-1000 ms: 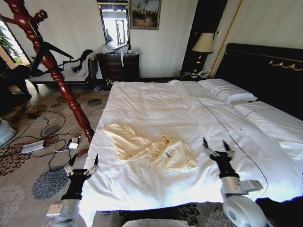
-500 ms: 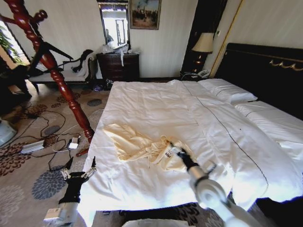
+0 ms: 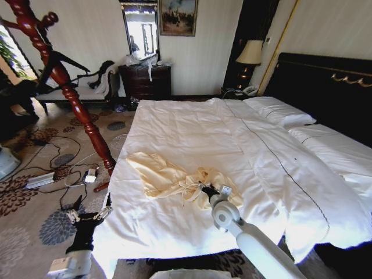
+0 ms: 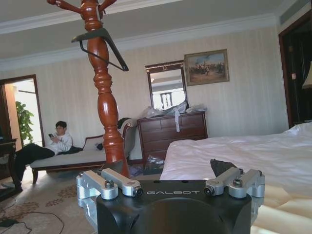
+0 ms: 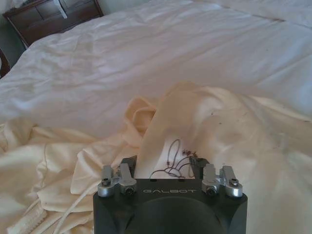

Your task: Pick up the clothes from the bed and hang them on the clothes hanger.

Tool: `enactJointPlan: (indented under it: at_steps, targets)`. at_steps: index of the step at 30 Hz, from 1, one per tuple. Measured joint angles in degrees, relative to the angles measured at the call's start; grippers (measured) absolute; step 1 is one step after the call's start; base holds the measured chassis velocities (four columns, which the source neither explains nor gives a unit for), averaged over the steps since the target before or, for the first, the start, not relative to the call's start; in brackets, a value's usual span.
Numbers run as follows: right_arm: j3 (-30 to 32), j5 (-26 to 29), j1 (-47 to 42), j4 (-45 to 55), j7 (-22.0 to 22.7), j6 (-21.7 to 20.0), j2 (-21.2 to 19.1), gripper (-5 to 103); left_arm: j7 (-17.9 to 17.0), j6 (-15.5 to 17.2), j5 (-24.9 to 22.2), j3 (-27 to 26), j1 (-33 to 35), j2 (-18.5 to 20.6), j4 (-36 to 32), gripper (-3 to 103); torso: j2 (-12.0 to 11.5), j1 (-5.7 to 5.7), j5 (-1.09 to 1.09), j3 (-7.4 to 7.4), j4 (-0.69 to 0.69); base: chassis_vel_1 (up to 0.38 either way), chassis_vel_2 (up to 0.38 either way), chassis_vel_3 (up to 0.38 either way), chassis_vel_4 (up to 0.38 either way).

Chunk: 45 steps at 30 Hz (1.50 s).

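The clothes [image 3: 165, 177], a pale cream top, lie crumpled near the front left of the bed [image 3: 197, 125]. My right gripper [image 3: 204, 189] is down on their right part. In the right wrist view the right gripper [image 5: 162, 165] is open, and a fold of the clothes [image 5: 209, 122] with a dark printed logo lies between its fingers. My left gripper [image 3: 89, 213] hangs open over the carpet beside the bed's left edge, holding nothing. The black clothes hanger [image 3: 71, 62] hangs high on the wooden coat stand, and the clothes hanger [image 4: 100, 43] is well above the left gripper [image 4: 170, 183].
The reddish wooden coat stand [image 3: 78, 107] rises left of the bed, with cables and a power strip [image 3: 40, 180] on the patterned carpet at its foot. A dark dresser [image 3: 145, 81] and a chaise [image 3: 87, 93] stand by the far wall. The dark headboard [image 3: 325, 87] is at the right.
My right arm has swung from the bed's front right across to the clothes and set its open gripper down on them. The left gripper has sunk slightly to the left.
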Motion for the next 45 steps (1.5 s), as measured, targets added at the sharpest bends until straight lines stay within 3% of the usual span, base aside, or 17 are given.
enactJointPlan:
  at_steps: [6,9,12,17,24,26,27,30,33,34,35,36,40,43,45]
  targets:
    - [3.22,-0.59,-2.82,1.28,-4.82,3.47,-1.4,37,-0.06,0.02,0.19,0.63,-0.58,-0.11,0.98,100,0.0,0.0,0.01,0.0,0.0,0.0,0.0,0.0,0.0]
    - [4.42,-0.11,-3.77,1.88,-6.56,4.21,-1.94,32,-0.06,0.03,0.13,0.66,-0.65,-0.1,1.1,100,0.0,0.0,0.01,0.0,0.01,0.0,0.0,0.0,0.0]
    - [5.41,0.13,-4.71,2.49,-8.1,4.61,-2.49,15,-0.17,0.02,-0.24,0.63,-0.65,0.0,1.07,100,0.0,0.0,0.01,0.0,0.01,0.0,0.0,0.0,0.0]
    - [6.63,0.3,-5.79,3.42,-9.77,5.81,-3.02,2,-0.47,0.03,-1.3,0.34,-0.55,0.32,0.7,100,0.0,0.0,0.01,0.0,0.01,0.0,0.0,0.0,0.0]
    - [10.82,3.06,-7.18,8.54,-19.31,12.61,-5.86,0,-1.03,0.06,-2.69,0.0,-0.4,0.58,0.57,100,0.0,0.0,0.01,0.0,0.01,0.0,0.0,0.0,0.0]
    - [14.11,8.45,-6.88,12.78,-24.53,15.2,-7.8,0,-1.2,0.06,-3.02,-0.07,-0.35,0.58,0.56,100,0.0,0.0,0.02,0.0,0.0,0.0,0.0,0.0,0.0]
    - [14.11,8.45,-6.88,12.78,-24.53,15.2,-7.8,0,-1.2,0.06,-3.02,-0.07,-0.35,0.58,0.56,100,0.0,0.0,0.02,0.0,0.0,0.0,0.0,0.0,0.0]
    - [19.24,17.31,-5.88,18.85,-30.63,17.01,-9.99,0,-1.44,0.06,-3.48,-0.14,-0.4,0.49,0.74,100,0.0,0.0,-0.01,0.0,0.02,0.0,0.0,0.0,0.0]
    - [20.89,19.66,-8.14,20.16,-31.66,17.49,-10.52,0,-1.58,0.05,-3.56,-0.12,-0.43,0.3,1.05,100,0.0,0.0,-0.02,-0.01,0.03,0.0,0.0,0.0,0.0]
    - [20.97,19.65,-9.27,19.98,-31.4,17.42,-10.52,0,-1.63,0.05,-3.56,-0.07,-0.43,0.23,1.16,100,0.0,0.0,-0.01,-0.01,0.02,0.0,0.0,0.0,0.0]
    - [20.46,17.41,-13.37,17.79,-27.21,15.78,-10.01,0,-1.71,0.02,-3.53,0.09,-0.43,0.03,1.39,100,0.0,-0.01,-0.01,-0.01,-0.02,0.0,0.0,0.0,0.0]
    - [20.46,17.41,-13.37,17.79,-27.21,15.78,-10.01,0,-1.71,0.02,-3.53,0.09,-0.43,0.03,1.39,100,0.0,-0.01,-0.01,-0.01,-0.02,0.0,0.0,0.0,0.0]
    - [18.59,11.34,-18.37,10.97,-6.87,6.96,-6.72,0,-1.82,0.0,-3.37,0.28,-0.32,-0.13,1.42,100,0.0,0.0,0.03,0.0,0.0,0.0,0.0,0.0,0.0]
    - [19.09,10.57,-19.27,10.68,-3.03,4.92,-6.2,-3,-1.9,0.0,-3.36,0.2,-0.28,0.0,1.42,100,0.0,-0.01,0.02,-0.01,0.0,0.0,0.0,0.0,0.0]
    - [19.83,10.14,-19.87,11.87,-1.24,3.54,-6.18,8,-1.97,0.0,-3.23,0.25,-0.24,0.06,1.58,100,0.0,-0.01,0.0,0.0,0.01,0.0,0.0,0.0,0.0]
